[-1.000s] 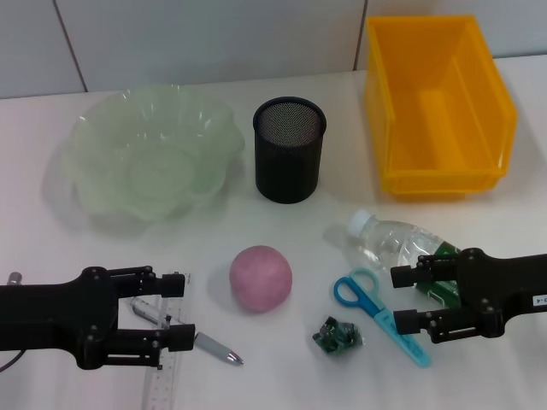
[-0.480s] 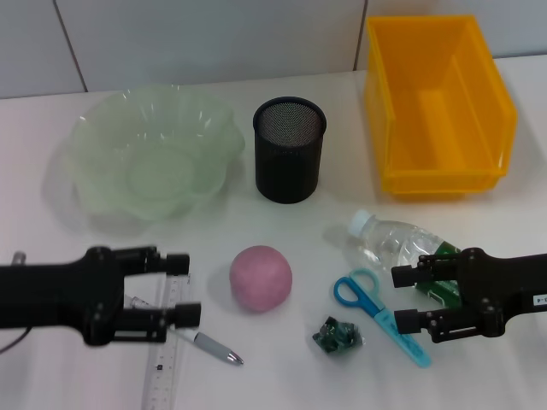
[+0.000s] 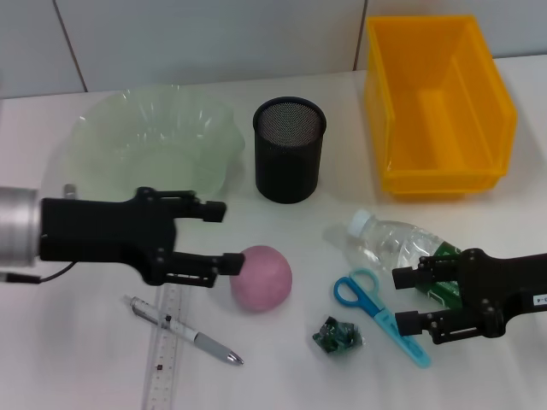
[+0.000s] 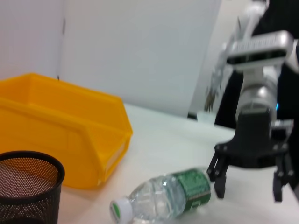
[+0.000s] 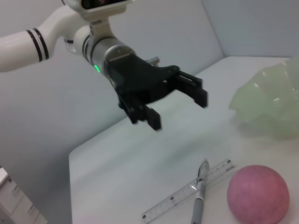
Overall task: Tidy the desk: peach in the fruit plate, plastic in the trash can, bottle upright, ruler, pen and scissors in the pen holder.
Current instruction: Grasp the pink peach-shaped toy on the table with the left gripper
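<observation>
Lettering nowhere legible — only a green label band on the bottle (image 3: 402, 246), its print too small to read, and fine tick marks along the ruler (image 3: 165, 354). Bottle lying on its side on the white desk (image 3: 282, 376), white cap pointing toward the pen holder (image 3: 289, 149), label end just at the right gripper (image 3: 408, 300). Right gripper low near the desk's front right, fingers spread and empty, hovering above the bottle and the blue scissors (image 3: 377, 313). Crumpled green plastic (image 3: 338, 335) just beside the scissors, toward the peach (image 3: 261, 278).

Left gripper (image 3: 220, 237) raised above the desk, jaws apart and holding nothing, lower fingertip at the peach's edge in the head view, touching or not impossible to tell. Pen (image 3: 184, 330) lying across the ruler, both in front of that gripper. Pale green fruit plate (image 3: 145, 145) behind the left arm, black mesh pen holder beside it, yellow trash can (image 3: 438, 102) at the far right.

Left wrist view: side wall of the yellow bin, rim of the mesh holder, the bottle's cap and label from low down, the right gripper standing open beyond it — peach, pen and ruler out of frame. Right wrist view: the opposite side instead — left gripper hanging clear above the desk with open fingers, pen crossed over ruler, peach and an edge of the fruit plate
</observation>
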Available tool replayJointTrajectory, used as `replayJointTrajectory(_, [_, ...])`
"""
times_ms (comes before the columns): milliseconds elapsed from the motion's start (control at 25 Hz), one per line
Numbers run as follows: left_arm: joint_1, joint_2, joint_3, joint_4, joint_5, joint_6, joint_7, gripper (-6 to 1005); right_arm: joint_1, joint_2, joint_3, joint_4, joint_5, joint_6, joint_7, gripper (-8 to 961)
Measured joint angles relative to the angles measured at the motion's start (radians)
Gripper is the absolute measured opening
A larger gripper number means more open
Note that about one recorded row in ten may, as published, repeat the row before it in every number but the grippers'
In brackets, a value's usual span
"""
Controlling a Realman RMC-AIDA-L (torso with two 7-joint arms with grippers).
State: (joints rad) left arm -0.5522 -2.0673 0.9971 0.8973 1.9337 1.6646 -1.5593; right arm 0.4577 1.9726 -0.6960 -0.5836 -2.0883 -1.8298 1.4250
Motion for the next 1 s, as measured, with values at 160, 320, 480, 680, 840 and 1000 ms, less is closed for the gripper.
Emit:
replayJointTrajectory(160, [-0.021,-0.001,0.088,0.015,0.005,-0.064,0.000,801,0.002,-0.002,0.002,-0.001,-0.001,0.000,0.000,762])
replayJointTrajectory(320, [-0.029,-0.001,0.206,0.059,0.014,-0.154,-0.007,801,0.003,-0.004,0.003,-0.001,-0.001,0.000,0.004,762])
replayJointTrajectory(480, [-0.035,-0.002,0.294,0.083,0.031,-0.230,-0.010,801,0.003,-0.007,0.003,-0.001,-0.001,0.001,0.011,762])
replayJointTrajectory(680, [-0.037,-0.005,0.364,0.099,0.067,-0.291,-0.014,801,0.002,-0.008,0.004,-0.001,-0.001,0.002,0.012,762])
replayJointTrajectory(840, [-0.039,-0.006,0.471,0.108,0.113,-0.384,-0.024,801,0.001,-0.008,0.004,-0.001,-0.001,0.001,0.012,762])
replayJointTrajectory(1000, [-0.040,-0.008,0.495,0.108,0.119,-0.415,-0.024,794,0.001,-0.008,0.004,-0.001,-0.001,0.001,0.012,762])
